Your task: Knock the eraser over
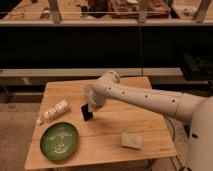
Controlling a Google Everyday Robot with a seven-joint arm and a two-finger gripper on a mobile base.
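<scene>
**Item 1: gripper** (93,103). End of the only arm, low over the mid-left of the counter (150,125). Open or shut: can't tell from this view. Whether it has hold of anything: can't tell either.

**Item 2: eraser** (86,112). Black block, directly under the gripper and a touch to view-left, right up against it. Contact vs. a sliver of gap can't be made out. Long axis is near vertical w/ a slight lean. It reads as standing, so prob. not knocked over yet.

**Key relation for you:** the eraser sits at the gripper tip w/ its long axis upright. A short sideways push high on the block should tip it. A low push would likely just slide it along the counter.

**Item 3: bottle** (56,110). White, lying on its side, view-left of the gripper. Near the eraser but apart from it. If you tip the eraser that way, it may land against the bottle.

**Item 4: plate** (60,141). Green, nearer the camera and view-left of the gripper, apart from the eraser.

**Item 5: sponge** (132,141). Pale block, nearer the camera and view-right of the gripper, well apart.
</scene>
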